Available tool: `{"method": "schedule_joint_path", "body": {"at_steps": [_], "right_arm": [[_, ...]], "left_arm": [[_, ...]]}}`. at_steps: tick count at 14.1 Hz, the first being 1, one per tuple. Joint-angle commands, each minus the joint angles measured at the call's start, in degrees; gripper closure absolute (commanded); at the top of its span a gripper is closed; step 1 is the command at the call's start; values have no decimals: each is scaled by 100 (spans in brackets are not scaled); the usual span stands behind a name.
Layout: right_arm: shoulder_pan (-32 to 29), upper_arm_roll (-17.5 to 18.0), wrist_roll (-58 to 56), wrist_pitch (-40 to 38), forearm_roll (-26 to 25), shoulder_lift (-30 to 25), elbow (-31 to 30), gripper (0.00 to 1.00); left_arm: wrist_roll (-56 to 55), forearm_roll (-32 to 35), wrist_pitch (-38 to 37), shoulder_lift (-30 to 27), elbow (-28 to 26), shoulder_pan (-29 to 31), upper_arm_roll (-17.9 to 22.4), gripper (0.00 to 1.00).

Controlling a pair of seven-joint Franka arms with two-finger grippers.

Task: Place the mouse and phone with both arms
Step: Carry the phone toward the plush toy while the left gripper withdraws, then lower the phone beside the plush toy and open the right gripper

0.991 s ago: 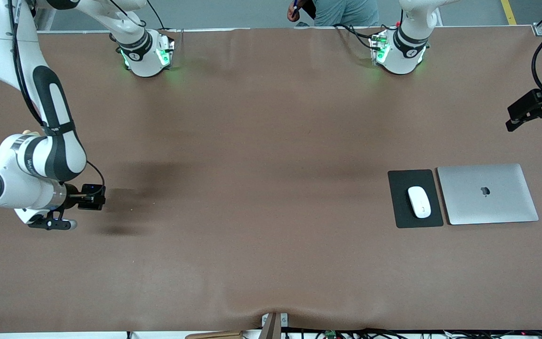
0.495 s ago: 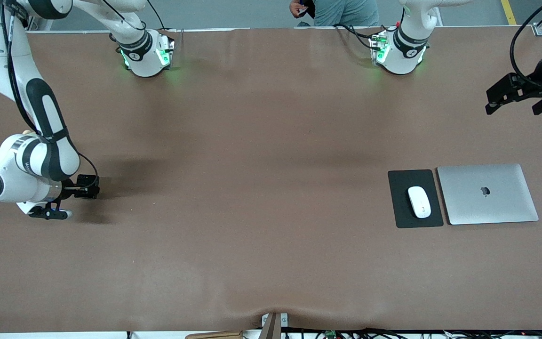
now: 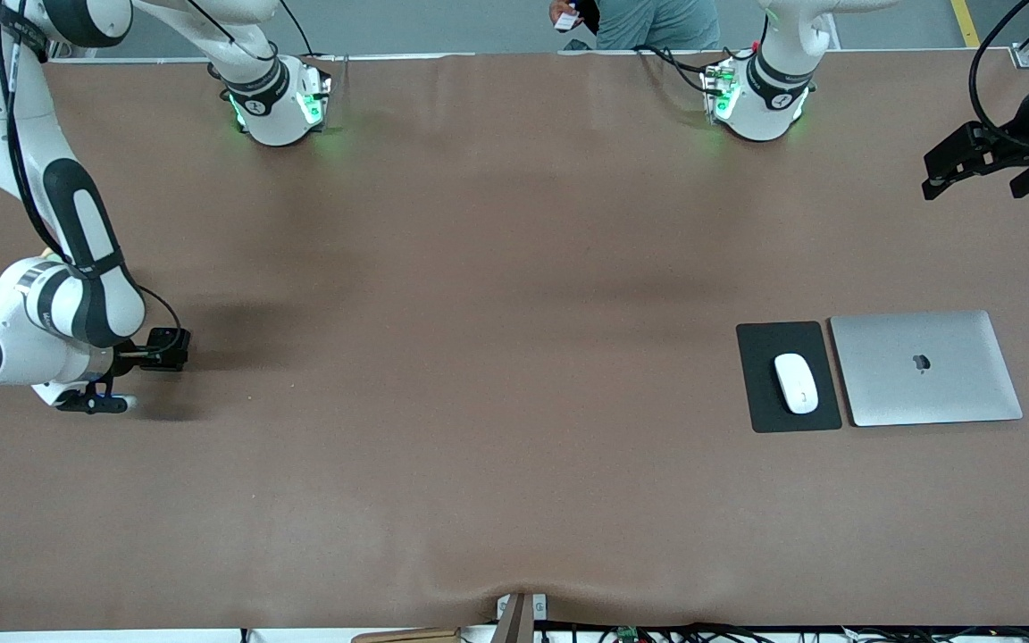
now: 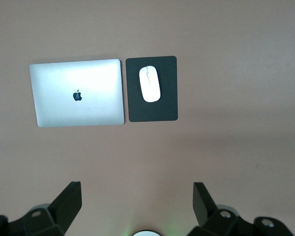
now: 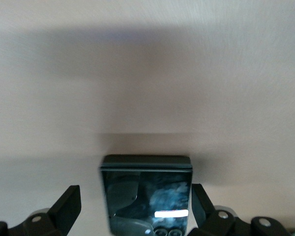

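Right gripper (image 3: 135, 379) low at the right arm's end of the table (image 3: 497, 357), over bare brown surface. Wrist view shows the phone (image 5: 146, 191) lying flat between the fingers (image 5: 69, 204), glossy face toward the camera, the fingers open on its two sides. With the fingers open like this, the phone is not gripped. Whether the phone already touches the table I cannot tell; a shadow sits tight beneath it, so it looks very close.

Left gripper (image 3: 983, 170) hangs high over the left arm's end of the table, fingers (image 4: 71, 199) spread wide and holding nothing. It waits, clear of the work.

The mouse (image 3: 796, 382) lies on the black pad (image 3: 769, 411), roughly centred, long axis matching the pad's. The pad sits just beside the closed silver laptop (image 3: 925, 368), edges parallel, a thin gap between. Reads as a tidy desk layout: mouse set where a hand would reach it.

Judgement: the mouse's half appears done. The phone is well apart from the laptop group.
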Motion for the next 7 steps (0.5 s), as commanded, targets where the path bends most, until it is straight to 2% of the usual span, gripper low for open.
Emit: {"method": "schedule_joint_path", "body": {"at_steps": [1,4,7], "right_arm": [[251,58,-2,-290,-99,-772,-35,0],[428,84,15,-614,-99,-1537,-35,0],[630,85,138,-1298,-90,-2354,70,0]], "left_arm": [[-83,-108,-88,-126,-40,-14,16,0],[-83,-108,-80,-117,-31,-14,16,0],[-92,-117,-80,-99,-13,-40,16,0]]}}
